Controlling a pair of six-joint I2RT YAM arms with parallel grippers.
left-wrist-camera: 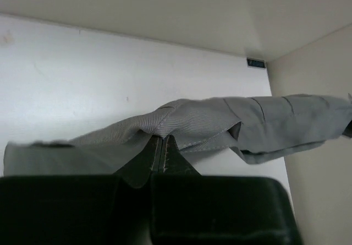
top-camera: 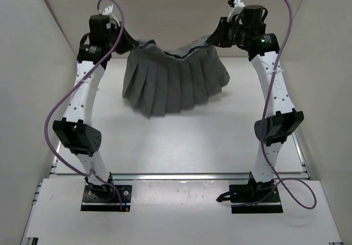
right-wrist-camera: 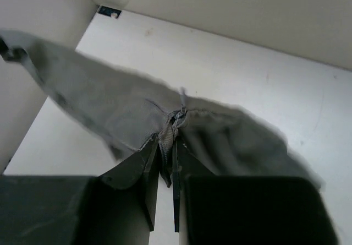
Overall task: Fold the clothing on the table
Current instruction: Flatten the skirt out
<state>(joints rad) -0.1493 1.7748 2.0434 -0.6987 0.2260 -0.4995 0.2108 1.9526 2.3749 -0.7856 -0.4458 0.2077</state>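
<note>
Clothing (top-camera: 173,85) hangs over the far half of the table (top-camera: 181,146), its long waistband strung left to right between my arms, pleats falling toward me. I see the left gripper (left-wrist-camera: 159,152) clamped on one waistband end, the right gripper (right-wrist-camera: 168,140) on the other, equally near.

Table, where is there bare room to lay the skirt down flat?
The widest bare patch of table lies between the left arm and right arm, from the skirt's hanging hem to the near rail. Only narrow strips remain outside each arm. The far end is crowded: the left gripper and right gripper hold the skirt up there.
</note>
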